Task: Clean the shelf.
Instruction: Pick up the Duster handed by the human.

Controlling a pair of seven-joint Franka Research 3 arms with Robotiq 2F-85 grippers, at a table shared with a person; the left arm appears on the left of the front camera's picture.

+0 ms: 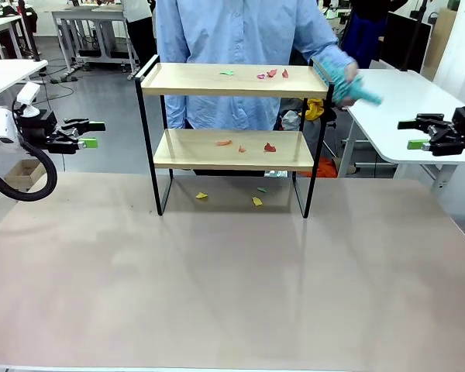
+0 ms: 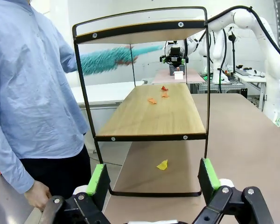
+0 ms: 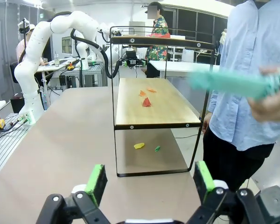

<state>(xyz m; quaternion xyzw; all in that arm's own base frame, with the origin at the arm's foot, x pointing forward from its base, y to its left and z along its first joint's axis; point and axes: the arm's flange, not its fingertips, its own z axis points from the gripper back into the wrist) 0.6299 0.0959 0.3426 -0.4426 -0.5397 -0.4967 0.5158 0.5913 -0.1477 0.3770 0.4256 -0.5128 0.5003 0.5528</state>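
Shelf (image 1: 194, 80) scraps (image 1: 270, 147) are best swept outward, top board first, by the duster (image 1: 356, 89); left fingers (image 1: 89, 142) and right fingers (image 1: 417, 144) are spread open, empty.

The shelf (image 1: 194, 80) has light wooden boards in a black frame. Red scraps (image 1: 272, 74) and a green scrap (image 1: 227, 72) lie on top, an orange scrap (image 1: 223, 142) below, and yellow scraps (image 1: 201, 196) on the beige bench (image 1: 232, 279). The person's shirt (image 1: 232, 31) is light blue, the duster (image 1: 349, 84) teal. The left gripper (image 1: 93, 133) and right gripper (image 1: 411, 134) are black with green pads.
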